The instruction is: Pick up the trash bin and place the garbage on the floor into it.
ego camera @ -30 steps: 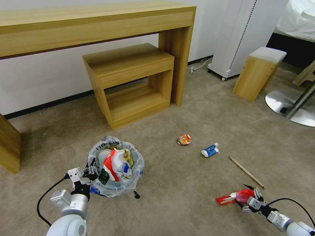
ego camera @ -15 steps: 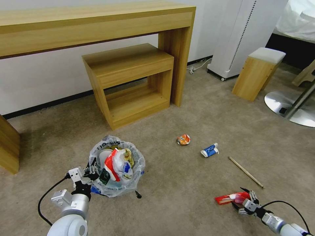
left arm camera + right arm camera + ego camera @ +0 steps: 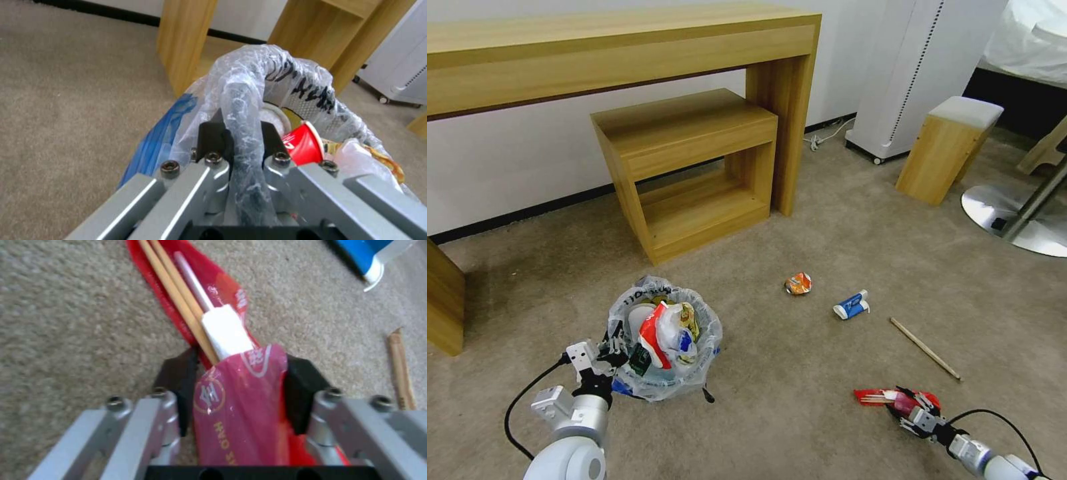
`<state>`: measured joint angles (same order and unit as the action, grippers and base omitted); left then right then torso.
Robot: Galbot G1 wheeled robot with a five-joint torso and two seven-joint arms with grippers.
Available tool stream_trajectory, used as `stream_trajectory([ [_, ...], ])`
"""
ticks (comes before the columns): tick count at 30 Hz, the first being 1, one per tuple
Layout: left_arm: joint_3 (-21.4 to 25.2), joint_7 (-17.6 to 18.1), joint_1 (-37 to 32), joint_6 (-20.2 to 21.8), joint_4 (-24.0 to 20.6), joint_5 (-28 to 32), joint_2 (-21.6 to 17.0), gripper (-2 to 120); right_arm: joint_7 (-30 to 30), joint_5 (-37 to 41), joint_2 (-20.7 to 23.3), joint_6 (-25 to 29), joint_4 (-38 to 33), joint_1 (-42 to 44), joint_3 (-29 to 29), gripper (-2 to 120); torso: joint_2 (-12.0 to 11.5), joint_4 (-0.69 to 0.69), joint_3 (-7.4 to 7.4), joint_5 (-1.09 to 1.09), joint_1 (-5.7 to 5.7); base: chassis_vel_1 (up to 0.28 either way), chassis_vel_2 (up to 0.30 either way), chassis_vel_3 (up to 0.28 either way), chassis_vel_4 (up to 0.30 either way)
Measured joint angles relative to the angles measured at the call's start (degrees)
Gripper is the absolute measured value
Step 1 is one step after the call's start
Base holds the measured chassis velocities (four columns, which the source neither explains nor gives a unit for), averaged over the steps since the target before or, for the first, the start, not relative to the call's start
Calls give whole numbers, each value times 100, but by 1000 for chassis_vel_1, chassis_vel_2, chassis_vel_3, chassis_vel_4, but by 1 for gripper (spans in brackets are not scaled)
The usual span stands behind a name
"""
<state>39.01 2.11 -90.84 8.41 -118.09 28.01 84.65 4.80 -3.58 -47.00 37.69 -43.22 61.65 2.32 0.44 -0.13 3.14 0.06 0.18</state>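
Note:
The trash bin (image 3: 664,343), dark blue with a clear printed bag, stands on the beige floor (image 3: 800,373), stuffed with a red paper cup (image 3: 305,141) and wrappers. My left gripper (image 3: 610,350) is shut on its bag-covered rim (image 3: 276,66), one finger on each side of the rim. At the front right, my right gripper (image 3: 910,405) is open and low over the red packet (image 3: 875,398). In the right wrist view the red packet (image 3: 231,400) with wooden chopsticks lies between the two fingers (image 3: 178,383). A crumpled snack wrapper (image 3: 798,283), a blue-white carton (image 3: 852,306) and a wooden stick (image 3: 926,348) lie beyond.
A long wooden desk (image 3: 627,47) runs along the wall, with a low wooden shelf unit (image 3: 687,167) under it. A white appliance (image 3: 907,67), a cushioned wooden stool (image 3: 947,150) and a metal chair base (image 3: 1014,220) stand at the right. Bare carpet lies between the bin and the packet.
My right gripper has moved down and left onto the red packet, which now lies between its fingers. My left gripper still holds the bin rim. The whole view has shifted slightly.

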Motion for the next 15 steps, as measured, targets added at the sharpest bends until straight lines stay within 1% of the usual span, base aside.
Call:
stream_trajectory([
  [1,-15,0,16,-8,27,-18,9,3,13,2,3,8,-30,41,-33,33,-1,1,0,3,0,0,0,0,0],
  [3,-18,0,22,-10,35,-23,11,3,24,1,6,10,-41,56,-47,31,-1,2,0,4,0,0,0,0,0],
  [5,-39,1,60,-13,84,-36,27,3,49,11,27,14,-106,144,-123,19,-1,3,0,4,0,0,0,0,0],
  [6,-39,1,60,-13,84,-36,27,3,49,11,27,14,-106,144,-123,19,-1,3,0,4,0,0,0,0,0],
  [7,-41,1,70,-13,101,-38,28,3,51,29,35,14,-123,160,-134,16,-1,3,0,3,0,0,0,0,0],
  [9,-47,2,98,-16,164,-44,29,3,90,122,84,37,-246,243,-194,4,-1,0,0,-4,0,0,0,0,0],
  [10,-47,2,98,-16,164,-44,29,3,90,122,84,37,-246,243,-194,4,-1,0,0,-4,0,0,0,0,0],
  [12,-48,2,109,-16,181,-42,28,3,131,250,138,50,-424,325,-227,0,-1,0,0,-4,0,0,0,0,0],
  [13,-47,2,119,-16,196,-39,21,3,166,393,185,69,-591,394,-226,0,-1,0,0,-3,0,0,0,0,0],
  [15,-45,3,122,-16,200,-38,19,3,172,428,200,69,-641,415,-226,0,-1,0,0,-3,0,0,0,0,0],
])
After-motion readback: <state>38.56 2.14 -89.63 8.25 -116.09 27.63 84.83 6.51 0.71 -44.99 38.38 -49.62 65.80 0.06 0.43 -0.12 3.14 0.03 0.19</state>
